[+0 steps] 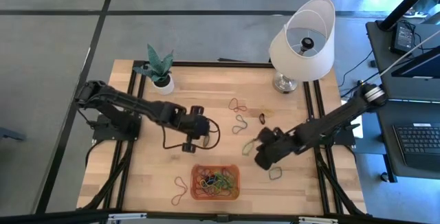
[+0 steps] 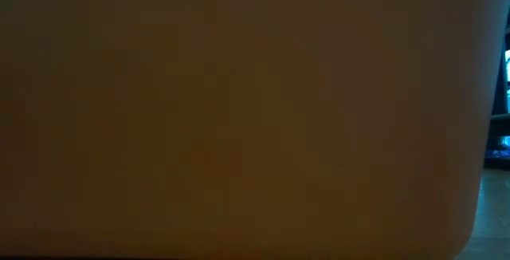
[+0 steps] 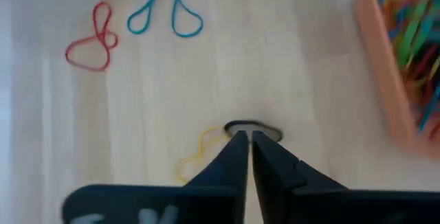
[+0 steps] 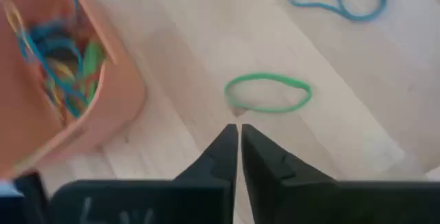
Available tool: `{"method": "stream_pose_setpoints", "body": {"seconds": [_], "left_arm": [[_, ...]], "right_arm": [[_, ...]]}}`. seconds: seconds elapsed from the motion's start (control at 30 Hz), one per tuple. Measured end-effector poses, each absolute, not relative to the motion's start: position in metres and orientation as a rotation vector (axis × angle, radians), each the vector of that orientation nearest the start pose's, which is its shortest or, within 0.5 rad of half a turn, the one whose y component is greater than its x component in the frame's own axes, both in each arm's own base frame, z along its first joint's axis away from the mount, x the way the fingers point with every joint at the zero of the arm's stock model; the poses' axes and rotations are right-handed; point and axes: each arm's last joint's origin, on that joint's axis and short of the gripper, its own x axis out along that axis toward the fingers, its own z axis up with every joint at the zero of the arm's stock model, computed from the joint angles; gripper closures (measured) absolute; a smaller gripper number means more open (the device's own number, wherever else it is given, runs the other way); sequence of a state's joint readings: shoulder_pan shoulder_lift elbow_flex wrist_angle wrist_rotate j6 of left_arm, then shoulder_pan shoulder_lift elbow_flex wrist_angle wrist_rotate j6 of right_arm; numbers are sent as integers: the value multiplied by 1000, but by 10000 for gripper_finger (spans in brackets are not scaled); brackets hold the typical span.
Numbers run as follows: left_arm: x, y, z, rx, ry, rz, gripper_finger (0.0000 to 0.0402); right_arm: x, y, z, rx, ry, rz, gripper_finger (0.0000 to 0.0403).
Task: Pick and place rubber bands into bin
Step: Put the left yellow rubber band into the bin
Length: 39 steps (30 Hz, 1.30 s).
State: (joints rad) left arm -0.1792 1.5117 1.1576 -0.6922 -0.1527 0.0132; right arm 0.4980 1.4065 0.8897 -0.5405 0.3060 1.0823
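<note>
Your right gripper has its fingers pressed together on nothing, the tips well above a green band lying flat on the table, with the bin close beside it (bands already piled inside). Your left gripper is also closed, its tips over a dark band on the wood with a yellow band alongside; whether it grips that dark band you cannot tell. Other bands lie scattered mid-table beyond the bin.
</note>
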Motion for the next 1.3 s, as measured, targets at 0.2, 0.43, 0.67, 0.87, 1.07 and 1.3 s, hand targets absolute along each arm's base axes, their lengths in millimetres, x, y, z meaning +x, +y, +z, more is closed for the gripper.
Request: {"method": "stream_pose_setpoints", "body": {"seconds": [0.2, 0.43, 0.67, 0.87, 1.07, 1.3], "left_arm": [[302, -23, 234, 260, 1110, -105, 316], [303, 5, 187, 229, 1288, -91, 224], [319, 17, 145, 294, 1341, -177, 201], [332, 17, 135, 378, 1267, -237, 219], [332, 15, 129, 365, 1262, -344, 304], [328, 15, 135, 358, 1302, -250, 398]], "right_arm": [[213, 105, 192, 776, 776, -364, 397], [210, 102, 183, 817, 687, -357, 388], [211, 98, 182, 814, 687, -375, 385], [213, 92, 182, 817, 679, -404, 391], [213, 89, 181, 808, 687, -420, 387], [213, 89, 180, 731, 708, -399, 387]]}}
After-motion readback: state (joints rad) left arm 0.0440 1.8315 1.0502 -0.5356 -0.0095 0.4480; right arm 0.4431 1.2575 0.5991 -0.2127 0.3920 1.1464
